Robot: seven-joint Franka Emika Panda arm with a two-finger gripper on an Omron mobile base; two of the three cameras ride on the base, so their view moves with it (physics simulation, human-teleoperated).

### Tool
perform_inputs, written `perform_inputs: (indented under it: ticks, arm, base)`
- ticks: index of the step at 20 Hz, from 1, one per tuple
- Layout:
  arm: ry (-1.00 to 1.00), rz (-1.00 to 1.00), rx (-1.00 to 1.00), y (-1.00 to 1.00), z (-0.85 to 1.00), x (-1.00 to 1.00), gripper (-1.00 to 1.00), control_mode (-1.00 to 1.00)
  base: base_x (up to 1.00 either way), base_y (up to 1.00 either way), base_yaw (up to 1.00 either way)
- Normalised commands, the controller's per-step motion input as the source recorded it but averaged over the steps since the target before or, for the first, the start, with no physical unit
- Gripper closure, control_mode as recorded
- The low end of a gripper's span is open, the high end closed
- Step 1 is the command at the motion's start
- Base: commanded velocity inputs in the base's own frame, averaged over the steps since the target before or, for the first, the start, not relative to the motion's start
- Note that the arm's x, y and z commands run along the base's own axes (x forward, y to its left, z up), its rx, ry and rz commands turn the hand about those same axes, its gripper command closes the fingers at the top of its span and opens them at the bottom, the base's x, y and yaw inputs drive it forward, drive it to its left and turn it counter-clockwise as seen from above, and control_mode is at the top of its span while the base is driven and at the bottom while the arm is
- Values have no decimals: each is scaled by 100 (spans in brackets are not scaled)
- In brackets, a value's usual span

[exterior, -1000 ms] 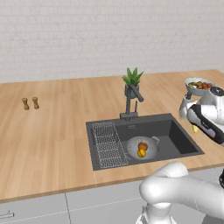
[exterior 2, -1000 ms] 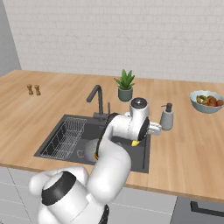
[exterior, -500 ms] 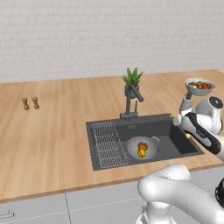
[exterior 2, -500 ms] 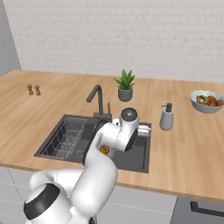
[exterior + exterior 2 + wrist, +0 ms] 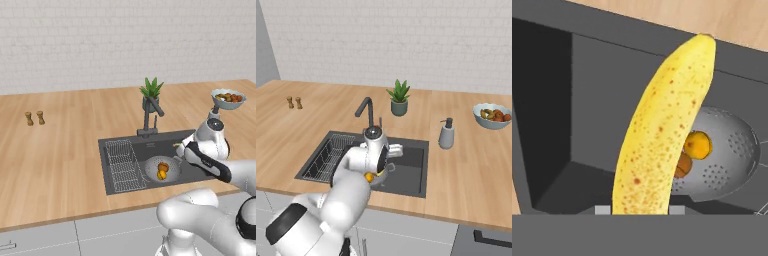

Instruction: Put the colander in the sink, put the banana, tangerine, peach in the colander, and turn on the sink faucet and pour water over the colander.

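- I count one banana (image 5: 657,135).
- One colander (image 5: 162,168), with two round fruits in it: one tangerine (image 5: 698,145) and one peach (image 5: 683,165).
- One sink (image 5: 187,142), one sink faucet (image 5: 149,116).
- Two small shakers (image 5: 35,118).
- One potted plant (image 5: 399,97), one soap dispenser (image 5: 446,134), one fruit bowl (image 5: 492,116).

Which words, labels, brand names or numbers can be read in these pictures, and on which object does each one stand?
None: no readable text shows in any view.
The banana has only brown speckles.
The soap dispenser, plant pot and fruit bowl are plain.
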Motion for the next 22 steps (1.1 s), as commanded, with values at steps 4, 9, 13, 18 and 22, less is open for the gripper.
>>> perform_inputs:
  ticks: [4,9,13,18,22]
  arm:
    - [8,14,13,0,-15,37,100,-100]
    - [12,6,6,11,-26,32,100,-100]
    - [13,0,0,34,-35,29,100,-100]
    - [2,0,5,18,-41,11,100,-100]
    - [0,2,12,0,-47,17,100,-100]
  base:
    - [0,0,0]
    - [0,0,0]
    - [0,0,0]
    - [0,0,0]
    - [0,0,0]
